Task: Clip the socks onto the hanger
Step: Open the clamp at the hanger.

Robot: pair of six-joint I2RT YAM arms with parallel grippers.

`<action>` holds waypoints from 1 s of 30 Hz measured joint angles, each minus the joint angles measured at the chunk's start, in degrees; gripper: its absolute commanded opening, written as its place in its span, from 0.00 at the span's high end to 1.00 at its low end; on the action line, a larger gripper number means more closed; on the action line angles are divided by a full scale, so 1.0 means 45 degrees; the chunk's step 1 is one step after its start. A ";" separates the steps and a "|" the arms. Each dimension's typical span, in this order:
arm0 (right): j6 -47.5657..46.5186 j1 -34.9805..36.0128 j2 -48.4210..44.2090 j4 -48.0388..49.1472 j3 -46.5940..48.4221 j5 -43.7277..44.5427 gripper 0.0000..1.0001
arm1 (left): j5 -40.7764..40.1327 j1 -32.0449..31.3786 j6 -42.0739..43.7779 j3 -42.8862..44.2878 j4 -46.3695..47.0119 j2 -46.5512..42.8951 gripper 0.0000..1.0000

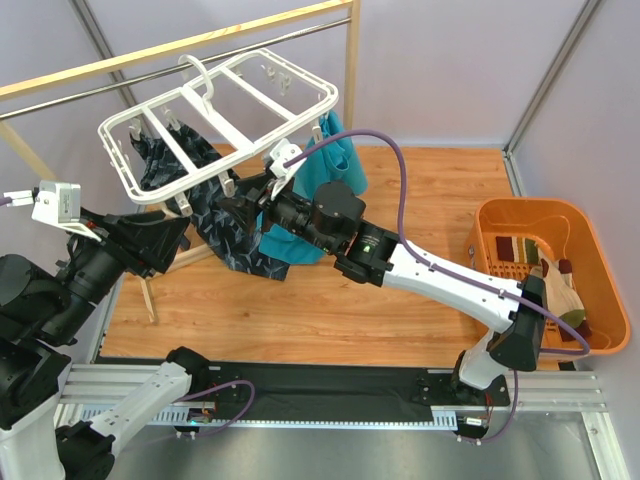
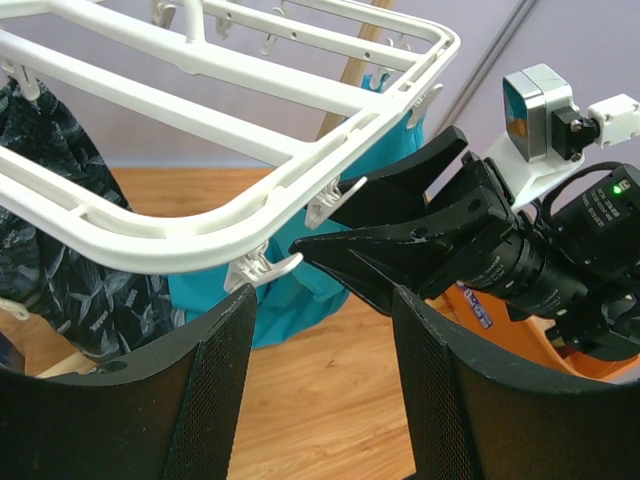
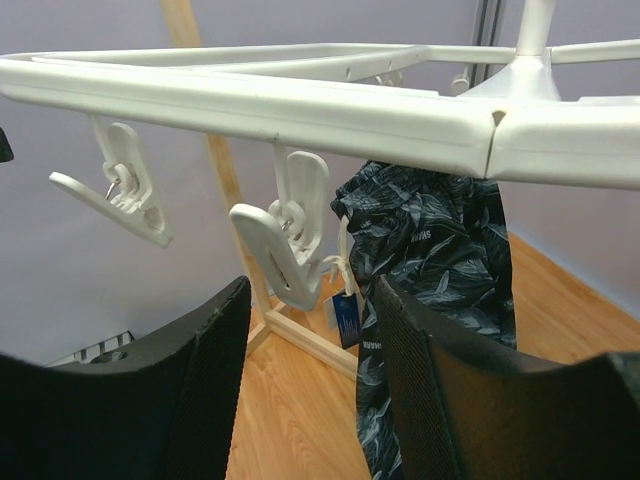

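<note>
Nearest, on the right side of the wood-grain tabletop (image 1: 430,190), an orange basket (image 1: 530,206) holds the socks (image 1: 563,288): cream and maroon pieces, one striped, lying loosely together and partly hidden behind the right arm's upper link. None hangs on the frame. Farther in on the left, the left gripper (image 2: 322,305) points sideways toward the hanger (image 2: 150,240), its two fingers spread apart with nothing between them. From its camera the right gripper (image 1: 235,195) faces it from the other side, its black fingers parted close beside the small white clips under the frame's rounded corner; whether they touch one cannot be told there. The right wrist view shows those fingers wide apart and empty, with one dangling clip (image 3: 288,240) hanging from the frame's rail just above the gap and a second clip (image 3: 115,195) off to its left, clear of the fingers. Beyond that clip a dark navy leaf-patterned cloth (image 3: 440,260) hangs from the frame, with a small tag on a string beside it. A teal cloth (image 1: 338,160) hangs from the frame's far right side. Behind everything stands the wooden rack (image 1: 352,70), with the frame hanging tilted below its metal rail.
</note>
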 measured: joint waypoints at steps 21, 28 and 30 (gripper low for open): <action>0.0262 0.0000 0.0087 0.0316 0.0165 0.0559 0.82 | 0.0175 0.0000 -0.0034 -0.0277 0.0078 -0.0068 0.36; 0.0593 0.0000 0.0083 0.0102 0.0267 0.0665 1.00 | 0.0743 -0.0005 -0.0505 -0.0277 0.0092 -0.0078 0.37; 0.0675 0.0000 0.0073 -0.0010 0.0345 0.0665 1.00 | 0.1156 0.0000 -0.0835 -0.0277 0.0136 -0.0078 0.38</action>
